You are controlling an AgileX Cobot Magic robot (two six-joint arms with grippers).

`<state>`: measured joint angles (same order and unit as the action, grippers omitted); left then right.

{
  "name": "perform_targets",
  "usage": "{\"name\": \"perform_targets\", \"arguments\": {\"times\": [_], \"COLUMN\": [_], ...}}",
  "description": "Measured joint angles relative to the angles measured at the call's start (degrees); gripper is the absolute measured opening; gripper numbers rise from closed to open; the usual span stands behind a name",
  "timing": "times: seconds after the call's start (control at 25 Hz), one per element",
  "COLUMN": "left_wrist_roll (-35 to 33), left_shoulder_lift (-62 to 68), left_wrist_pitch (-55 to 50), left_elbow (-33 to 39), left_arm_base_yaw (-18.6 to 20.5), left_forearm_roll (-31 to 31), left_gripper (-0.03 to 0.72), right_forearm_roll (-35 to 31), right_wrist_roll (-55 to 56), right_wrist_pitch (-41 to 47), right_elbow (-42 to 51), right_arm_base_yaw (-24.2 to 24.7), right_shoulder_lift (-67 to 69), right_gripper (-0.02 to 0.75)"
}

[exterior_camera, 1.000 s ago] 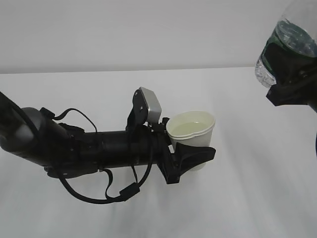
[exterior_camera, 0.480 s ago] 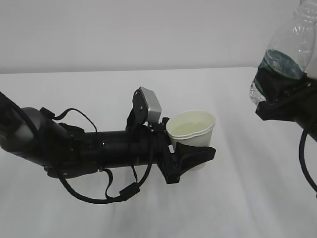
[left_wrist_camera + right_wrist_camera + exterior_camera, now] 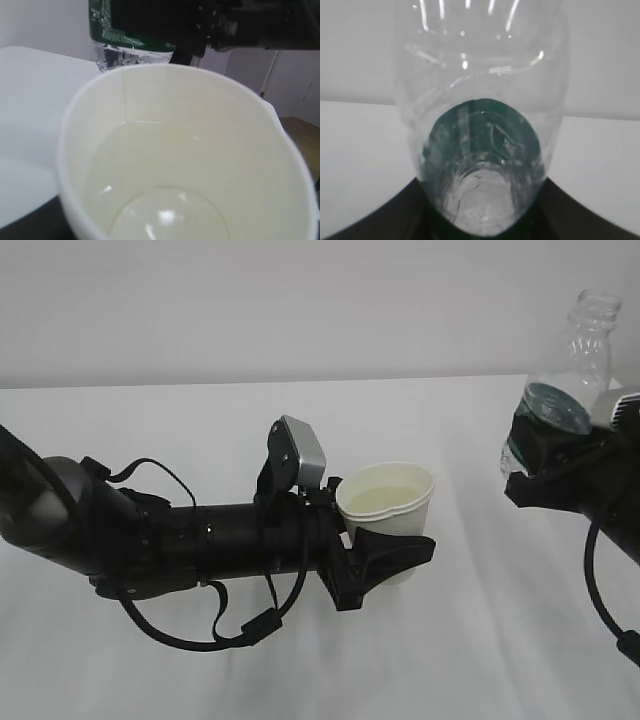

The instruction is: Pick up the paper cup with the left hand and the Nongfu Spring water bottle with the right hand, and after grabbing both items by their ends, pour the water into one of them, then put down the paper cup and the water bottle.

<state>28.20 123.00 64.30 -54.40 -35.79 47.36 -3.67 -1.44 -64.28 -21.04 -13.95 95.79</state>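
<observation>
Clear ribbed plastic bottle (image 3: 565, 380) back near-upright, lower, right gripper (image 3: 560, 475) clamping its base. Left gripper (image 3: 385, 555) pinching water-filled cream paper cup (image 3: 388, 510). Pour done; set-down next.

The cup (image 3: 388, 508) at frame centre is pale cream-white paper, holding clear water (image 3: 384, 499) that looks faintly yellowish against it. At the upper right the bottle (image 3: 560, 380) is clear ribbed plastic with a dark green label band (image 3: 548, 410) carrying white lettering. Both arms (image 3: 200, 540) are black, the left one bearing a light grey box (image 3: 303, 452), over a plain white table (image 3: 300, 660) and pale grey wall (image 3: 300, 300).
</observation>
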Motion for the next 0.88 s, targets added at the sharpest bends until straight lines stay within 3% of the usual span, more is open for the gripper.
{"name": "perform_targets", "arguments": {"times": [0.88], "left_wrist_roll": [0.0], "left_shoulder_lift": [0.0], "left_wrist_pitch": [0.0], "left_elbow": [0.0], "left_arm_base_yaw": [0.0], "left_forearm_roll": [-0.46], "left_gripper": [0.465], "right_forearm_roll": [-2.47], "right_wrist_roll": [-0.14], "right_wrist_pitch": [-0.09], "right_elbow": [-10.02], "right_arm_base_yaw": [0.0], "right_shoulder_lift": [15.58], "right_gripper": [0.321]}}
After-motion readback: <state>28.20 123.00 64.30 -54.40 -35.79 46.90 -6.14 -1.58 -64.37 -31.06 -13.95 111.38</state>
